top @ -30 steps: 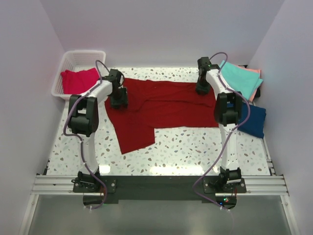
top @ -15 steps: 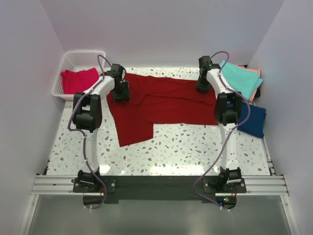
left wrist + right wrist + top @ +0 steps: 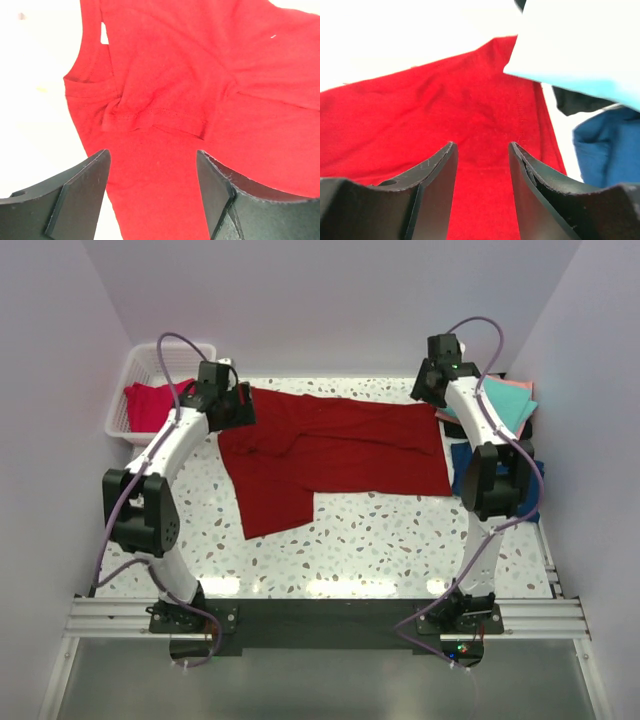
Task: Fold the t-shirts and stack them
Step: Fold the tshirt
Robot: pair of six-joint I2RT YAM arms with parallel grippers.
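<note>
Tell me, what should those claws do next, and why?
Probably lower the left claw to pinch the sleeve beneath it and fold it inward: both it and the right claw hang open above the dark red shirt, which lies spread out.

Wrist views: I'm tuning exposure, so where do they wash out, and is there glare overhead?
Left wrist: the table burns out to white, the dark red t-shirt stays sharp, stitching readable. Right wrist: the teal t-shirt bleaches nearly white, as does the table. Top external: glare patches along the table's near edge.
</note>
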